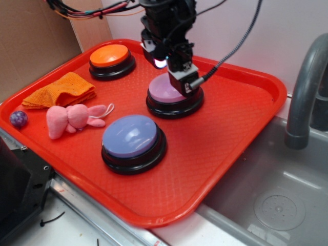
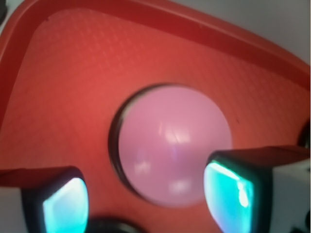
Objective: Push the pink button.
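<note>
A: Status report, please.

B: Gripper (image 1: 171, 69) sits directly above the pink button (image 1: 165, 91), which stands to the right of the orange button (image 1: 109, 55) and the blue button (image 1: 130, 136) in the outside view. My fingers (image 2: 228, 191) are spread wide and hold nothing. The wrist view shows one pad over the button's edge, the other out over bare tray (image 1: 230, 128).

A: Contact?

B: Cannot tell. From outside, the fingertips look touching or just above the dome.

A: Failure modes?

B: In my judgement, three. First, an off-centre press: a pad near the rim may slide off the dome and not trip the switch. Second, the outer finger may reach the tray before the button travels fully. Third, a sideways load may skid the base across the tray, toward the blue button.
</note>
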Controlling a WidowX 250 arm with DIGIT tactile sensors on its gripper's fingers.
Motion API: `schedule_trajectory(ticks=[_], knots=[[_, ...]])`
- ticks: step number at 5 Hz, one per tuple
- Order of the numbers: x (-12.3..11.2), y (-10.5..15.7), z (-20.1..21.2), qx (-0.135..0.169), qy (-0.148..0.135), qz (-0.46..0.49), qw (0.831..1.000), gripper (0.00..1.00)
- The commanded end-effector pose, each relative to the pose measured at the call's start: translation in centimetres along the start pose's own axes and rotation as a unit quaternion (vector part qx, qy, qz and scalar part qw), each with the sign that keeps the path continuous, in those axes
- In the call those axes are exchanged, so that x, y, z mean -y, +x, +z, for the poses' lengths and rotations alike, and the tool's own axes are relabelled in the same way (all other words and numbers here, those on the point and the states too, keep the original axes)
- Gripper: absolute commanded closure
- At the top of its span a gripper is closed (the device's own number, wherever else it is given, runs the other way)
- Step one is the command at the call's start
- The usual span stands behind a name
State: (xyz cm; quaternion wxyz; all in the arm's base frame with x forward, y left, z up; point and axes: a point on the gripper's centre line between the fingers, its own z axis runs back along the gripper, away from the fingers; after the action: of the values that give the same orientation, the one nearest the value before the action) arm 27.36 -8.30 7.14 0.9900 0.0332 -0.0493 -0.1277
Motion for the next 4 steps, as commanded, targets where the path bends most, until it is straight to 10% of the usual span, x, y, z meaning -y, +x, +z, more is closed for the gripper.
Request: schedule_trajectory(ticks=[1, 4], knots=[[0.2, 2.2, -1.5, -0.015, -0.006, 0.021, 1.000, 0.00], [-0.3, 2.2, 4.0, -0.044, 0.025, 0.004, 0.999, 0.00]])
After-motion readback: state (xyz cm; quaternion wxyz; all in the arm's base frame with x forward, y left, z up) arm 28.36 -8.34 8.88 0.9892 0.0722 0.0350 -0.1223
